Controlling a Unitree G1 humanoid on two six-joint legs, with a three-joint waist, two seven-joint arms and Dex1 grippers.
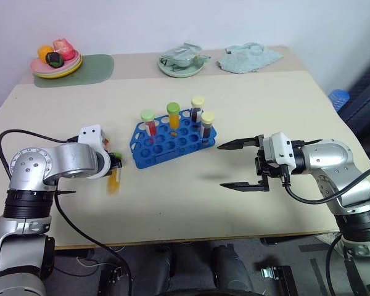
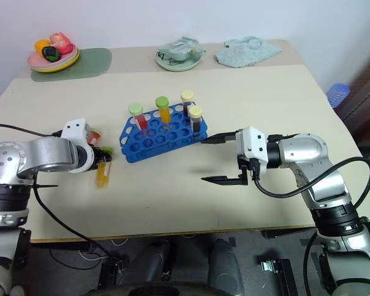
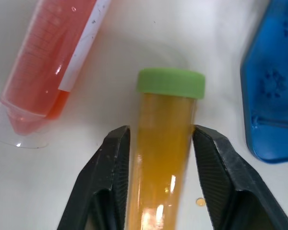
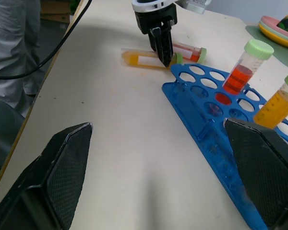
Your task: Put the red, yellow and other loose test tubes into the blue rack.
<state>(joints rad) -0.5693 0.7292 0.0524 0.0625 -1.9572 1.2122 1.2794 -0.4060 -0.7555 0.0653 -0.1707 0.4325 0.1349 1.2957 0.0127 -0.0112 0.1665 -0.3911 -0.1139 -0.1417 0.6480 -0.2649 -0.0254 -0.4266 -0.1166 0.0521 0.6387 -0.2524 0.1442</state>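
Beside the rack (image 1: 172, 137), left gripper (image 3: 158, 143) is clamping the yellow tube (image 3: 161, 158) lying on the table near its cap, right gripper (image 1: 239, 164) gaping wide, so lifting risks tube pivoting, slipping, or knocking the red tube (image 3: 48, 72).

A: What is the blue rack (image 1: 172, 139) made of?
B: Glossy moulded plastic. The yellow tube (image 3: 161, 158) is clear, shiny plastic with a matt green cap (image 3: 171, 83).
A: And the counter (image 1: 246, 98)?
B: Smooth, matt, cream. At twelve o'clock lies a crumpled cloth (image 1: 249, 57).
A: The left hand (image 3: 161, 163)?
B: Its fingers (image 3: 110, 177) are black plastic with ribbed pads.
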